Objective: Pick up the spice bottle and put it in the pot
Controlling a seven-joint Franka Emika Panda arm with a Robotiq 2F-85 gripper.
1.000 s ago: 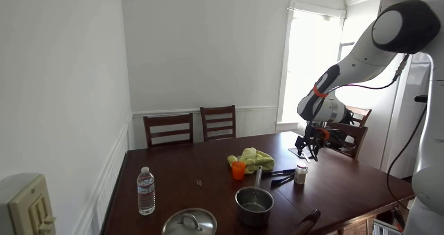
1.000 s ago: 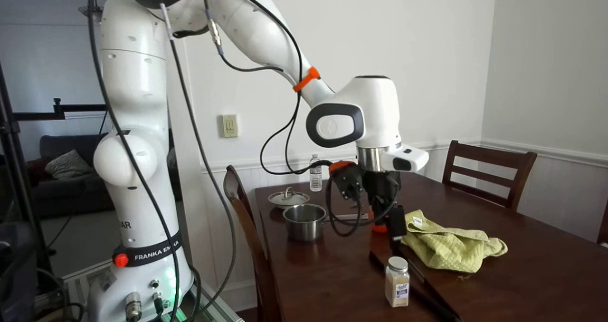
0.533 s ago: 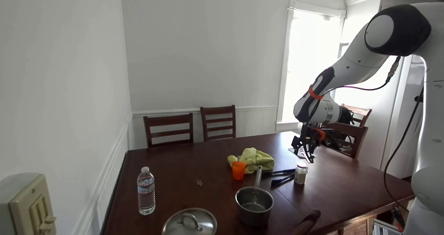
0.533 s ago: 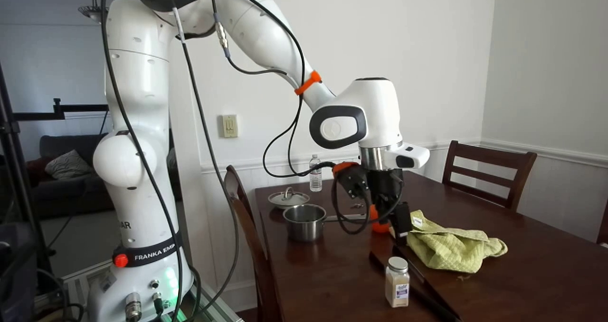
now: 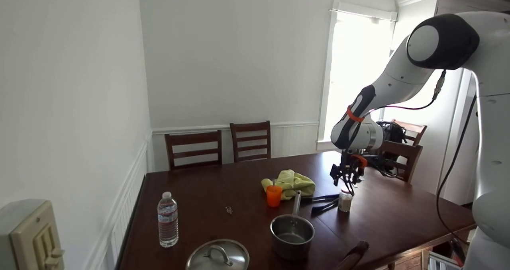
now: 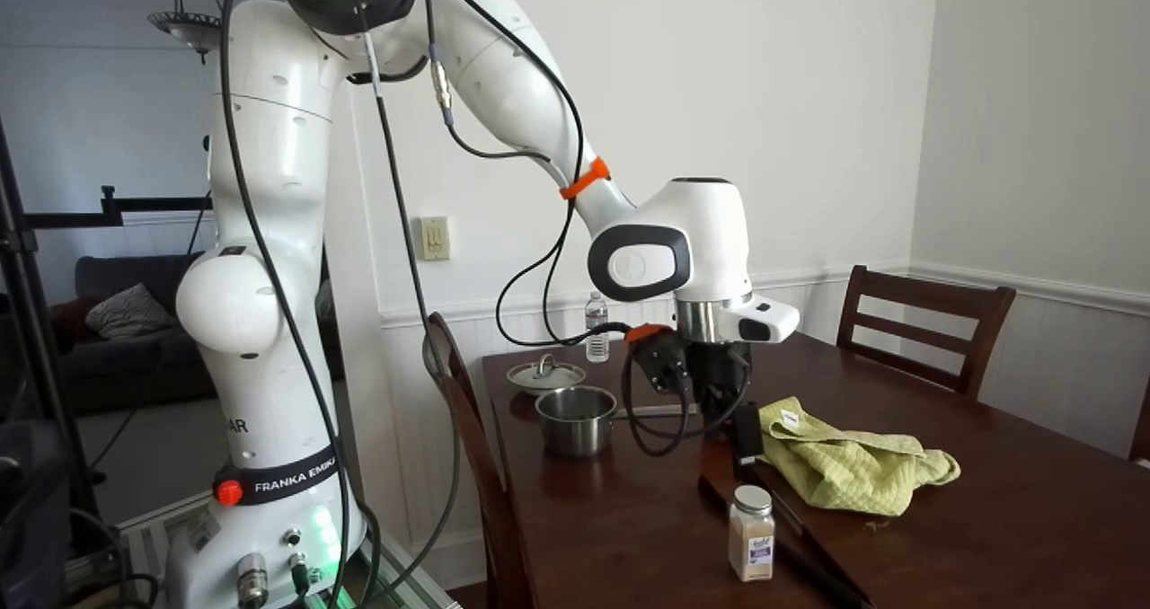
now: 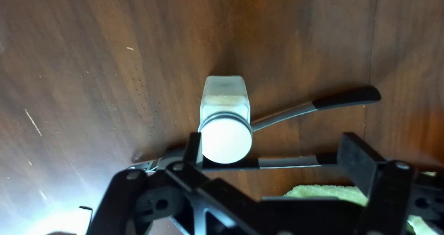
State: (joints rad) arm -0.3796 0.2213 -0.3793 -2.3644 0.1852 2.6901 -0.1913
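In the wrist view the gripper [image 7: 272, 146] has its jaws apart, the bottle [image 7: 224, 103] nearer one; likely light, stiff and slick, so grip below the cap [image 7: 226, 141]. In both exterior views it stands upright on the table [image 6: 629, 537]; jaw contact is hard to judge.

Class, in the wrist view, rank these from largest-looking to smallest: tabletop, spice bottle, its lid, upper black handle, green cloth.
1. Tabletop
2. Spice bottle, whole
3. Bottle lid alone
4. Upper black handle
Unranked: green cloth, partly hidden by the end effector.
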